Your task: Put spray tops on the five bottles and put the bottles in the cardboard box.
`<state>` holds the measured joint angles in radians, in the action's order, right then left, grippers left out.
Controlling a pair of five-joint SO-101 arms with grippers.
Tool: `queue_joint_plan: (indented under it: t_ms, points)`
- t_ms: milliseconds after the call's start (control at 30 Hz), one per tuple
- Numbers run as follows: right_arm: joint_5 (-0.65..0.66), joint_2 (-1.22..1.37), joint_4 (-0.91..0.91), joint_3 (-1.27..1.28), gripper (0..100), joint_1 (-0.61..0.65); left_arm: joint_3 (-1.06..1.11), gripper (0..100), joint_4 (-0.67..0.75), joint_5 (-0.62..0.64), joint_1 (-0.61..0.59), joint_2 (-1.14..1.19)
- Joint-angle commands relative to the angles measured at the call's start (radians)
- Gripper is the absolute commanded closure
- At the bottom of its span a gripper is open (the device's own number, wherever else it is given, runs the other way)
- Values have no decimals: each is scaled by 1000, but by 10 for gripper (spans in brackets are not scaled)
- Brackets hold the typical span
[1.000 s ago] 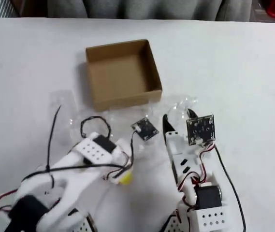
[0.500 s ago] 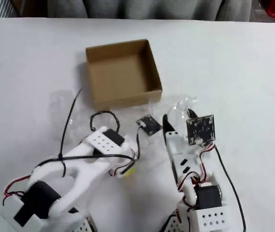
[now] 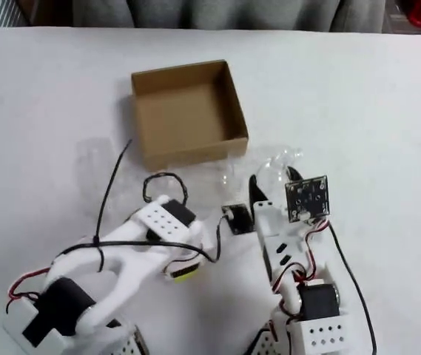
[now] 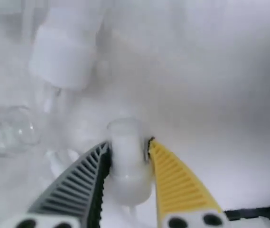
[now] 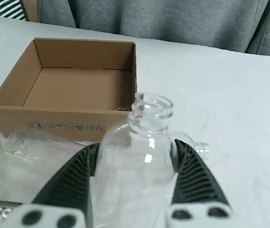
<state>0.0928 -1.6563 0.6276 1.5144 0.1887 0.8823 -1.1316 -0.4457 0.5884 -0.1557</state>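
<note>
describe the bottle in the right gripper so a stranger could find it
Find the cardboard box on the white table. Close by its near wall, a clear bottle stands upright between the right gripper's black fingers. Unlike the tipped bottle beside it, its open neck points up, with no spray top.

Clamping a clear, uncapped bottle (image 5: pixel 139 135) upright at the centre of the frame, the right gripper (image 5: pixel 135 148) pressing its black ribbed fingers (image 5: pixel 75 180) against both sides. Looking past it onto the cardboard box (image 5: pixel 73 80), sitting open side up on the white table (image 5: pixel 229 95), with grey cloth (image 5: pixel 172 21) hanging behind. Catching a second clear bottle (image 5: pixel 30 145) lying before the box's front wall, and a third bottle (image 5: pixel 201 149) poking its neck from behind the held one.
</note>
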Motion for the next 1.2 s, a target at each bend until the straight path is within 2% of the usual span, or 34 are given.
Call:
queue_joint_plan:
  t_ms: [0, 200, 533, 633, 900, 1067, 1167]
  points:
    - [20, -5, 4, -38, 983, -2, -29, 980, -46, -54, 13, -51]
    - [21, 24, 8, -37, 983, 58, 112, 980, -37, -46, 24, -340]
    - [23, 283, -53, -107, 983, 64, 236, 980, -101, -43, 8, -765]
    - [23, 331, -54, -127, 983, 65, 241, 980, -94, -18, -76, -848]
    - [21, 351, -59, -130, 983, 99, 216, 980, 31, 181, -420, -911]
    - [21, 351, -59, -130, 983, 137, 216, 980, 112, 336, -541, -915]
    - [21, 351, -56, -129, 983, 176, 216, 980, 166, 416, -573, -915]
